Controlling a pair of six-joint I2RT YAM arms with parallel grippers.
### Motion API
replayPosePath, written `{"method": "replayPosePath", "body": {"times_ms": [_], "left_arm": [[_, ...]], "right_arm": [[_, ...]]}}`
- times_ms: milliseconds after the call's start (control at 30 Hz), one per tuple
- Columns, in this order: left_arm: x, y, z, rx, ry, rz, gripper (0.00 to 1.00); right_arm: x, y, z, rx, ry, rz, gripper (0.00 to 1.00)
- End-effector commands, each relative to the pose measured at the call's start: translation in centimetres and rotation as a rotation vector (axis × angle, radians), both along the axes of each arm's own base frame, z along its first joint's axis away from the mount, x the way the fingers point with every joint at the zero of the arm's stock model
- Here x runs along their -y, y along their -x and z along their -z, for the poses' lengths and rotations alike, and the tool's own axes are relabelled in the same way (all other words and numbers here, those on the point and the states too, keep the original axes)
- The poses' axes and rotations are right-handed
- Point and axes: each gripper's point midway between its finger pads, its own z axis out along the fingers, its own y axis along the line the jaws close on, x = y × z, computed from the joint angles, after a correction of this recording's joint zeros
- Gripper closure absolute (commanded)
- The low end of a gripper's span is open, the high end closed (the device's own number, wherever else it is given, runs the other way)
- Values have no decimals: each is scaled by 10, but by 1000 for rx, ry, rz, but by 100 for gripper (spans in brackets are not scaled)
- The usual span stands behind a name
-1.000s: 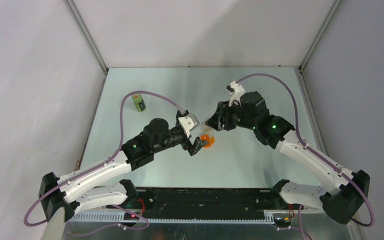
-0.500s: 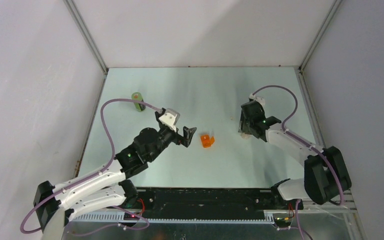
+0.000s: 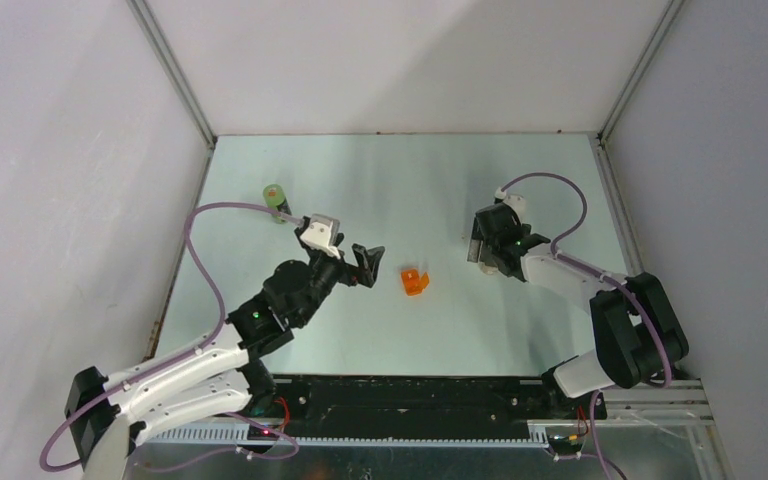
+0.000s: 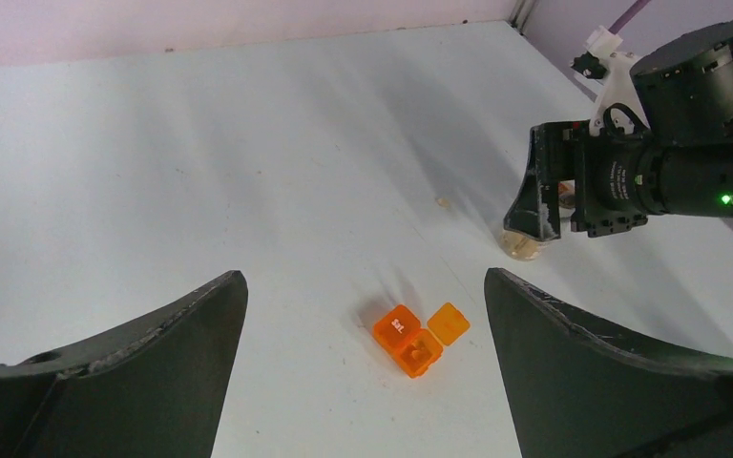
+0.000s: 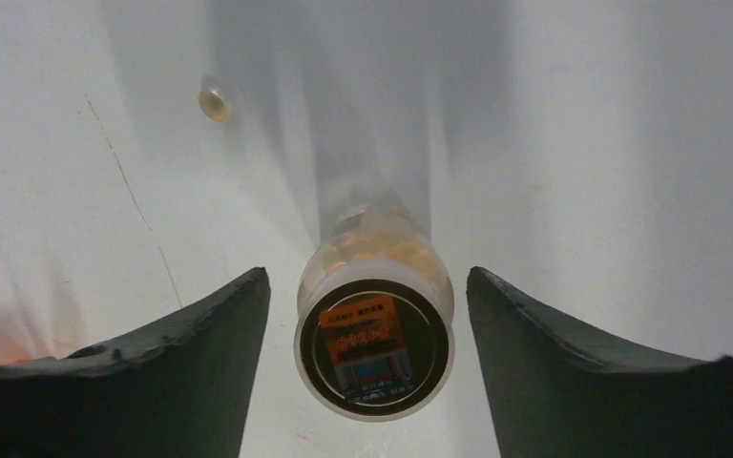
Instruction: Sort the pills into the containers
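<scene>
The orange box (image 4: 410,341) lies on the table with one small lid (image 4: 449,322) flipped open. My left gripper (image 4: 363,382) is open and hangs back from it, with the box between and beyond its fingers, untouched. The clear vial (image 5: 374,334), orange label on its cap and pale pills inside, stands upright on the table. My right gripper (image 5: 367,353) straddles it, open, with a gap at each finger. One loose pill (image 5: 214,103) lies beyond the vial. The green bottle (image 3: 276,197) stands at the far left.
The enclosure's walls close off the table at the left, back and right. The left arm's purple cable (image 3: 230,207) loops past the green bottle. The loose pill (image 4: 443,201) lies between the orange box and the right gripper (image 3: 480,250).
My right arm swung right from above the orange box, set the vial down and opened its jaws. My left gripper drew back to the left, away from the box.
</scene>
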Motion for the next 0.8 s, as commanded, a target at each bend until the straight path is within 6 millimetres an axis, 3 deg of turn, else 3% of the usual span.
{"method": "replayPosePath", "body": {"times_ms": [0, 100, 233, 333, 500, 567, 767], "left_arm": [[-9, -3, 1, -55, 83, -70, 1], [-11, -5, 12, -111, 100, -90, 1], [-10, -6, 30, -190, 143, -109, 1], [-7, -9, 48, -261, 185, -120, 1], [9, -13, 71, -368, 270, -91, 2], [17, -15, 85, -411, 272, -79, 4], [29, -19, 99, -464, 345, -32, 6]], "right_arm": [[-6, -4, -14, 38, -42, -5, 18], [-8, 1, -35, 65, -69, -31, 12], [-20, 11, -63, 112, -95, -122, 11], [-54, 26, -77, 106, -115, -317, 16], [-117, 63, -77, 9, -290, -656, 21], [-132, 68, -75, -14, -349, -714, 21], [-153, 63, -58, -71, -388, -768, 23]]}}
